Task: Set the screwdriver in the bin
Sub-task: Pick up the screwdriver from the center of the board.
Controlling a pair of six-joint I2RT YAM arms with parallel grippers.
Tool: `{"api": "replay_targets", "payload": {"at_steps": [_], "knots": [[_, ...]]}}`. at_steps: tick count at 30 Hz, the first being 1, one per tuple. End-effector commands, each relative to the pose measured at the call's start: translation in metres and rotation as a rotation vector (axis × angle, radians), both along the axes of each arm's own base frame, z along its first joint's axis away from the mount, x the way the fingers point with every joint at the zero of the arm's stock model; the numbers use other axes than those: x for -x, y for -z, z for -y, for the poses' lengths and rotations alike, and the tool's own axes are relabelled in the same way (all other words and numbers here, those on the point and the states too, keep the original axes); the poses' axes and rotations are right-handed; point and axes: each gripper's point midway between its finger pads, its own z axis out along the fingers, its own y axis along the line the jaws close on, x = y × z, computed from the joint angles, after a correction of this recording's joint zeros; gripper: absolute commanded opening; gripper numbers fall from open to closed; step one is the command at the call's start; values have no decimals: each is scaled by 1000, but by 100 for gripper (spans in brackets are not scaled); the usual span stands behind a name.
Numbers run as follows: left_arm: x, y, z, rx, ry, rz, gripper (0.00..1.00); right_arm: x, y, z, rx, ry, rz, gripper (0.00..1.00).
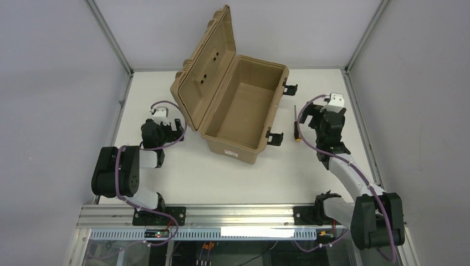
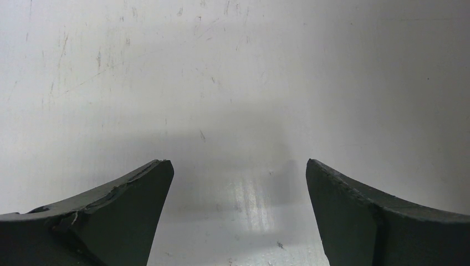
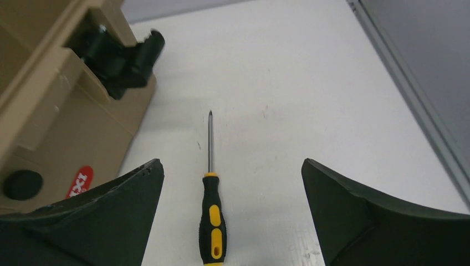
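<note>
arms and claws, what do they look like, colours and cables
Both the left arm and right arm have black joint housings, white links and a purple cable looped along them, with a white block near the wrist. The left claw and right claw have dark, matte, curved wedge fingers with scuffed edges.

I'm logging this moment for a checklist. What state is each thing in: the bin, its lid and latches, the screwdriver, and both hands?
bin: upright on the table, nothing visible inside.
lid: swung open, standing up.
latches: undone.
screwdriver: lying flat on the table, right of the bin, not held.
left hand: open, holding nothing.
right hand: open, over the screwdriver, not gripping it.
</note>
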Motion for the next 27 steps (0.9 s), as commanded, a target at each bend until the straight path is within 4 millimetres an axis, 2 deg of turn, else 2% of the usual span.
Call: {"api": "replay_targets", "payload": {"at_steps": [1, 7, 10, 22, 27], "knots": [[-3, -14, 3, 6, 5, 43, 99, -2, -58, 5, 40, 2, 54, 99], [-3, -14, 4, 6, 6, 43, 99, 1, -118, 3, 67, -23, 91, 99], [-3, -14, 4, 7, 6, 43, 99, 5, -139, 7, 84, -9, 78, 99], [-3, -14, 4, 6, 6, 44, 99, 16, -262, 15, 178, -10, 172, 99], [-3, -14, 3, 6, 6, 43, 99, 23, -294, 18, 170, 10, 197, 99]]}}
